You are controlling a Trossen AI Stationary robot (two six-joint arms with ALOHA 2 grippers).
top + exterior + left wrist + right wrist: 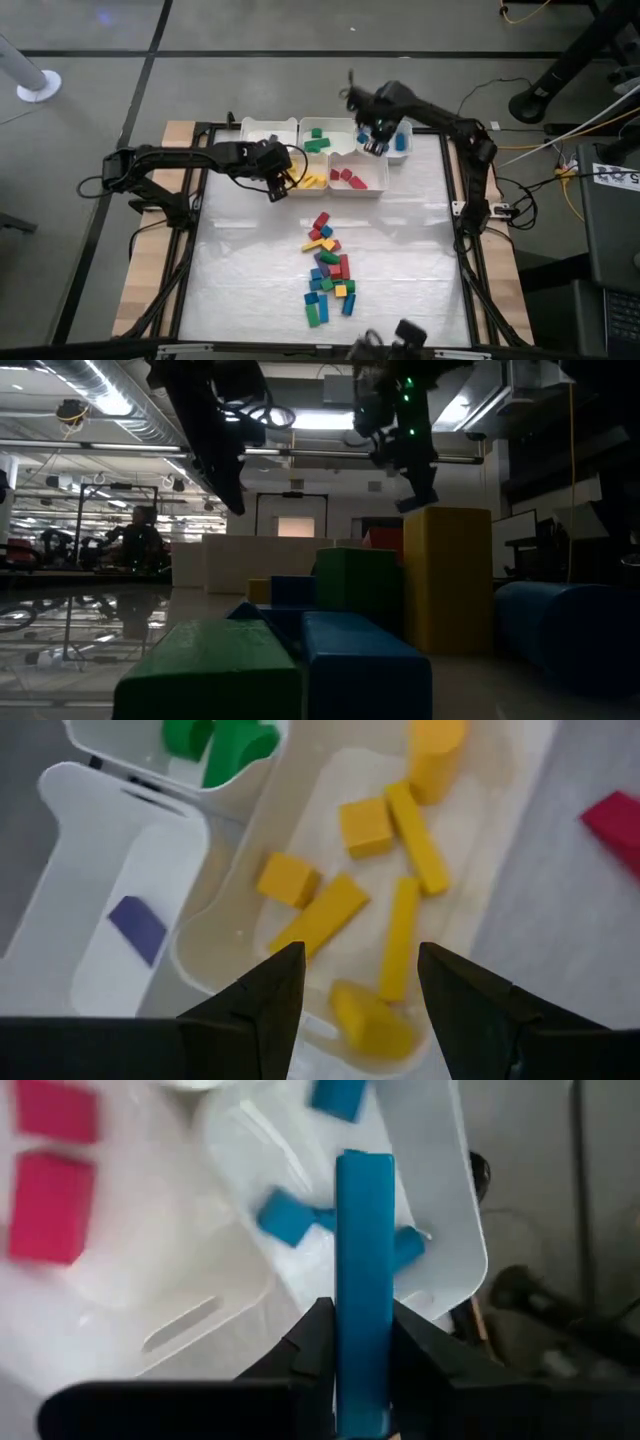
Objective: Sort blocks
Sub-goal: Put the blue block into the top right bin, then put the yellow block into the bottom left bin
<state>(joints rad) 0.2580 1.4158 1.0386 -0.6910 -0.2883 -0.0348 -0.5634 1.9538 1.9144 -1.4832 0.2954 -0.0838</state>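
We're looking down on the bench [250, 300] and counting five white bins at its far end: three in the back row, two in front. The blue bin [440, 1200] holds three blue blocks as the right wrist view shows it. The red bin [372, 180] has three red blocks. The yellow bin [300, 820] carries seven yellow blocks, long bars, cubes and a rounded one among them. The green bin [316, 133] shows three green pieces, and the purple bin [120, 920] has a single purple block [137, 928].

Down the middle of the bench lies the loose pile of blocks [328, 270], roughly twenty in red, yellow, green and blue, too tightly packed for us to count exactly.

Now the right gripper [362, 1340]: its jaws are clenched on a long blue block [364, 1260], which stands upright between them, hanging over the blue bin. The left gripper [360, 985] hovers above the near end of the yellow bin with its jaws spread and nothing between them; one yellow block [372, 1020] lies in the bin right below the gap.

We can't read any label or writing anywhere.
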